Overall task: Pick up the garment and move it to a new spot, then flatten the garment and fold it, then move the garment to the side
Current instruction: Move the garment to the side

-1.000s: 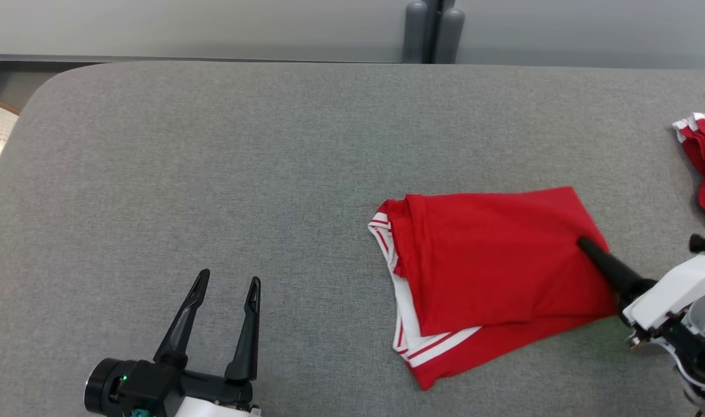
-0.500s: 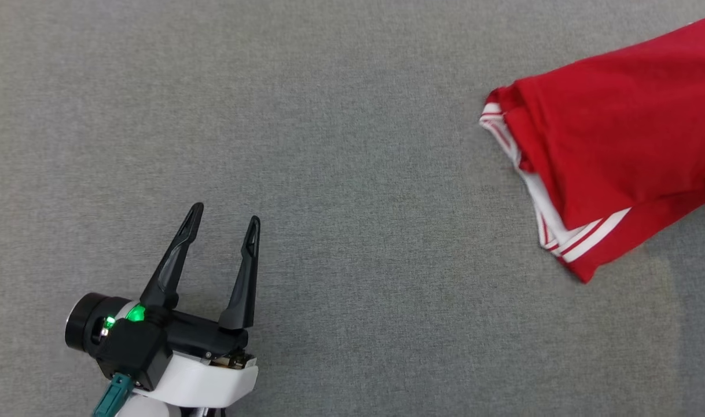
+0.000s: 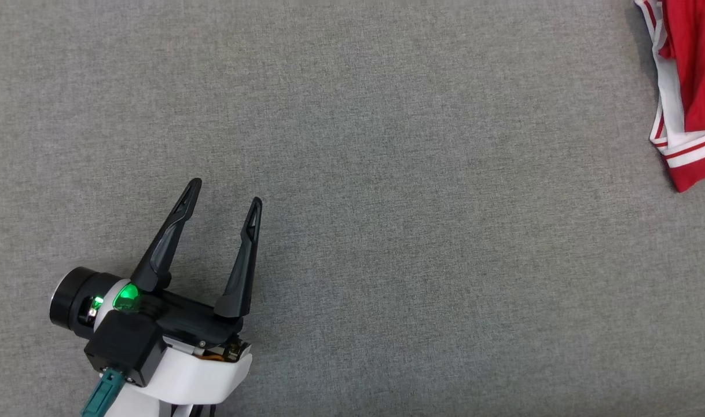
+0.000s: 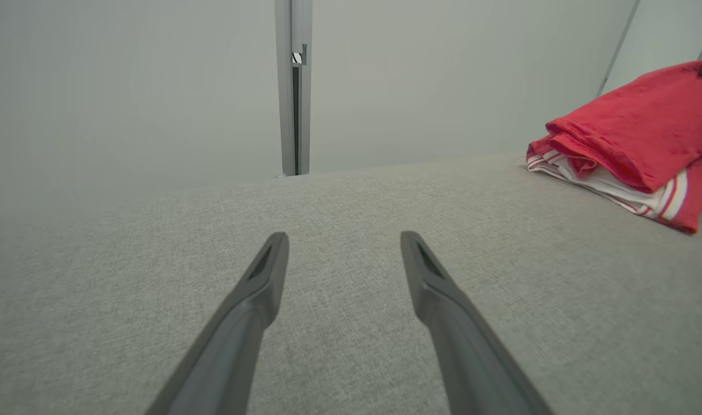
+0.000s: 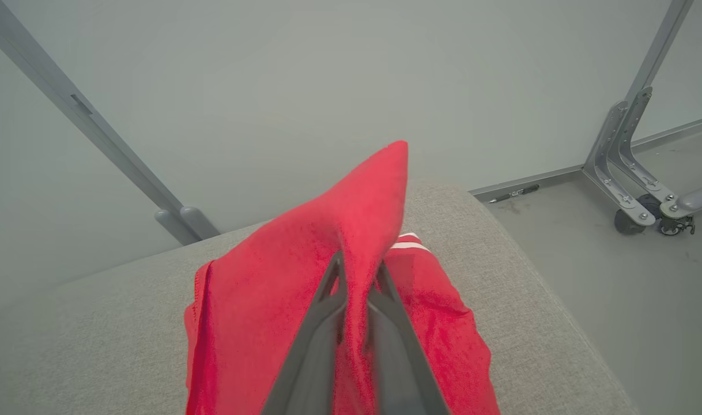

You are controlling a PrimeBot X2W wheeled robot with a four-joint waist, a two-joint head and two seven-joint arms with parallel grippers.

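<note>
the grey padded table (image 3: 387, 243) is bearing the folded red garment (image 3: 691, 69) at the head view's upper right, well apart from the left gripper (image 3: 226, 192), which is hovering with fingers spread; the right gripper (image 5: 358, 265) is pinching a raised fold of the garment.

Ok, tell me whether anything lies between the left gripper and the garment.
Nothing visible does: bare grey surface runs from the open left gripper to the red garment on its right. The right gripper is shut on it.
</note>
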